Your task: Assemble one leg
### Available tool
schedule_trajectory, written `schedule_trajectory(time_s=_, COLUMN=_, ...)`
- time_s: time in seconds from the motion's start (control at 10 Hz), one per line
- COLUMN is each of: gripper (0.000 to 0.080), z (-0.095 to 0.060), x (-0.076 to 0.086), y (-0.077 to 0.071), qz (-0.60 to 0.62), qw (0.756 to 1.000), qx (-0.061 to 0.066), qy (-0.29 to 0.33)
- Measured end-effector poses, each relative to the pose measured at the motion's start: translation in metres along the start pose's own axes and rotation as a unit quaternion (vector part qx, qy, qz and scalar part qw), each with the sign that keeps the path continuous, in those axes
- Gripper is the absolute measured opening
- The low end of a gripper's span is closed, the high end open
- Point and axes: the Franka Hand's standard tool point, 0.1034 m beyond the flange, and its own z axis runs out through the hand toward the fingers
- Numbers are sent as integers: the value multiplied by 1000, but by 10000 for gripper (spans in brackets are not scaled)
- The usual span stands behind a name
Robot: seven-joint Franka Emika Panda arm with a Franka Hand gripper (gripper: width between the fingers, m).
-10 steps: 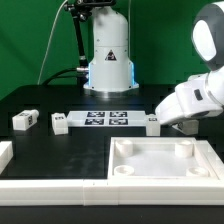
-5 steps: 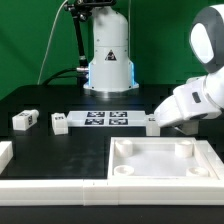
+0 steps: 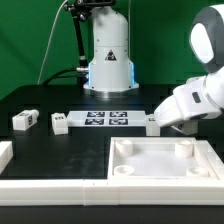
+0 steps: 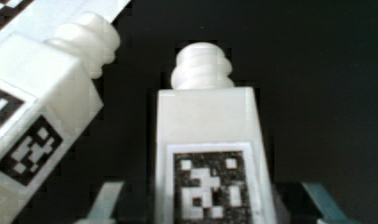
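Note:
In the wrist view a white leg with a black-and-white tag and a ribbed peg at its end lies on the black table between my fingers. My gripper is closed on the leg. One finger stands on each side of the leg. A second white leg lies close beside it, at an angle. In the exterior view the arm's white hand hangs low at the right, over a leg. The fingers are hidden there.
Two more legs lie at the exterior view's left. The marker board lies in the middle. A large white square panel with a raised rim lies at the front right. Another white part sits at the front left edge.
The hand has moved slightly down, closer to the leg at the right end of the marker board. It has held still for the last half second.

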Motion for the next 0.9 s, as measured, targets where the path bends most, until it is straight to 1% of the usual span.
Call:
schedule_trajectory(time_s=0.2, gripper=288, z=-1, x=0, y=0, qz=0, qw=1000, qx=0, qy=0)
schedule_trajectory(time_s=0.3, gripper=288, z=-11, x=-9, y=4, qz=-5, qw=1000, qx=1, qy=-15)
schedule_trajectory(time_s=0.4, gripper=288, z=-22, x=-15, y=7, qz=-5, qw=1000, qx=3, qy=-18)
schedule_trajectory(time_s=0.5, gripper=288, z=-32, x=-21, y=11, qz=-6, qw=1000, qx=10, qy=-15)
schedule_trajectory(time_s=0.6, gripper=289, z=-42, x=-24, y=16, qz=-11, qw=1000, qx=21, qy=-1)
schedule_trajectory(time_s=0.7, gripper=289, z=-41, x=-25, y=16, qz=-8, qw=1000, qx=23, qy=1)
schedule_trajectory(time_s=0.8, gripper=290, z=-43, x=-14, y=16, qz=-8, qw=999, qx=23, qy=36)
schedule_trajectory(time_s=0.9, gripper=290, z=-46, x=-13, y=17, qz=-5, qw=997, qx=21, qy=76)
